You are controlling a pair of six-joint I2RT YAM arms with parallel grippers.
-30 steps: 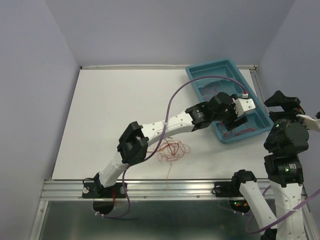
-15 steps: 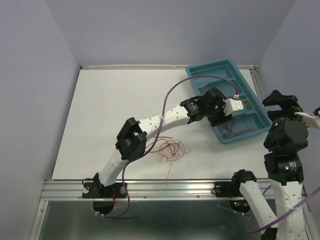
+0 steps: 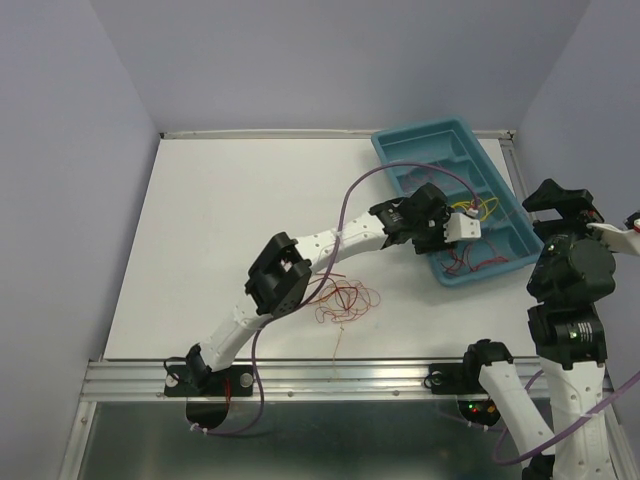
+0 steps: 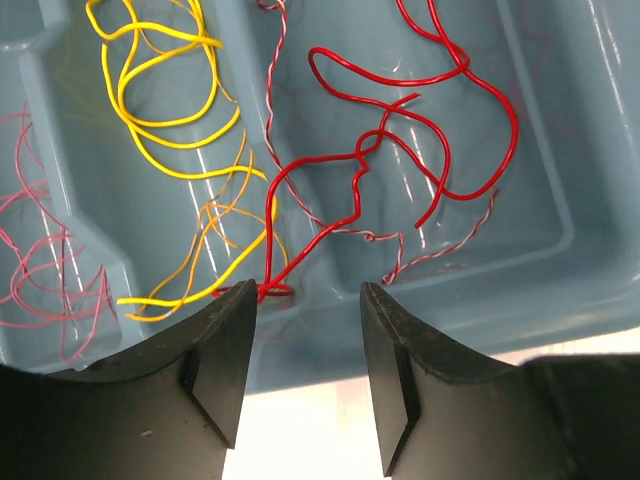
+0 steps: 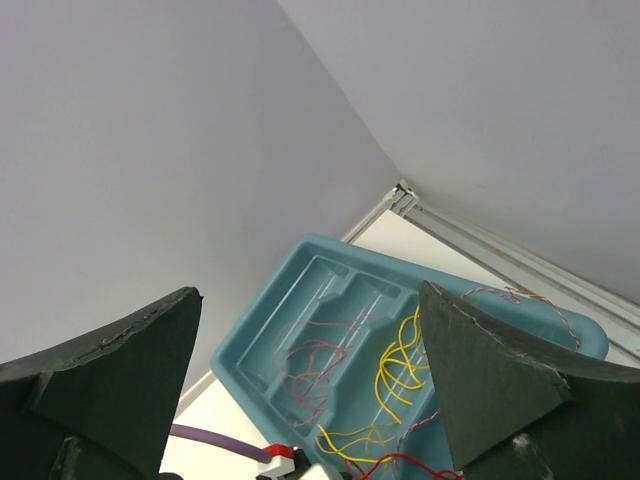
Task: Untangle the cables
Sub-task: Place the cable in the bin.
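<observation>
- Two fingers of the left gripper (image 4: 305, 300) stand apart with nothing clamped between them. It hangs released over the near rim of the teal tray (image 4: 480, 335).
- Just off the tip of its 9 o'clock finger, a red strand (image 4: 365, 148) makes a small loop on the tray's divider. It may touch the finger; I cannot tell.
- From that loop the red strand climbs toward 1 o'clock, its long axis running 7 to 1, and curls into wide bends in the 12-to-3 o'clock compartment.
- A thin twisted red-and-white pair (image 4: 440, 255) trails beneath it, ending close to the 3 o'clock finger.
- Yellow strands (image 4: 190, 147) coil at 11 o'clock, with orange ones below them and faint pink ones (image 4: 40, 270) at 9 o'clock.
- From above, the tray lies at the table's (image 3: 220, 220) 2 o'clock corner, with its long axis 11 to 5.
- A separate tangle of cables (image 3: 345, 300) sits on the table at 6 o'clock, spread 9 to 3, with one tail pointing to 6.
- The right gripper (image 5: 308, 295) is wide open and empty, raised at the 3 o'clock side.
</observation>
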